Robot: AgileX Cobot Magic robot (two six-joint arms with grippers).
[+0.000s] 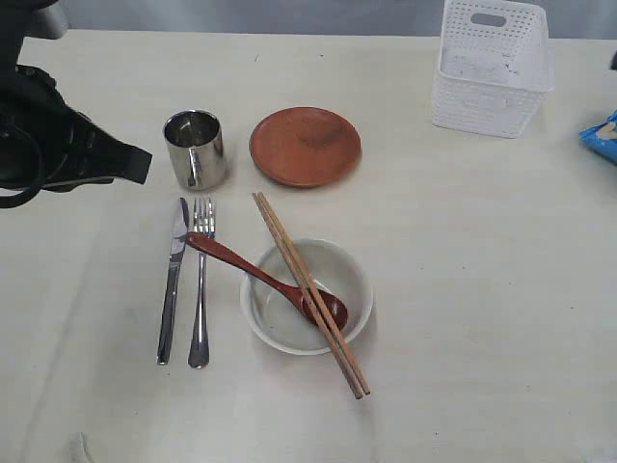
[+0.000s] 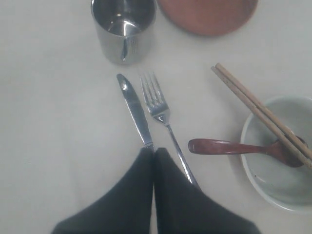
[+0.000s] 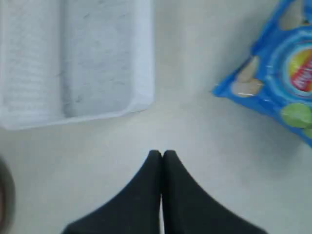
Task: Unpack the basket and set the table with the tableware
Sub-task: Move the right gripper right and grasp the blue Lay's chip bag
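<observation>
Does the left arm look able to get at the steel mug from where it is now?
Probably yes: the shut left gripper hangs over the knife and fork, and the mug stands upright just past their tips with nothing over it.

shiny steel mug [image 1: 195, 148], perforated plastic basket [image 1: 491, 69]

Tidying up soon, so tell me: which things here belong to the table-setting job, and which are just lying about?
Job: basket, mug, plate, knife, fork, bowl, spoon, chopsticks, table.
Lying about: blue snack bag.
</observation>
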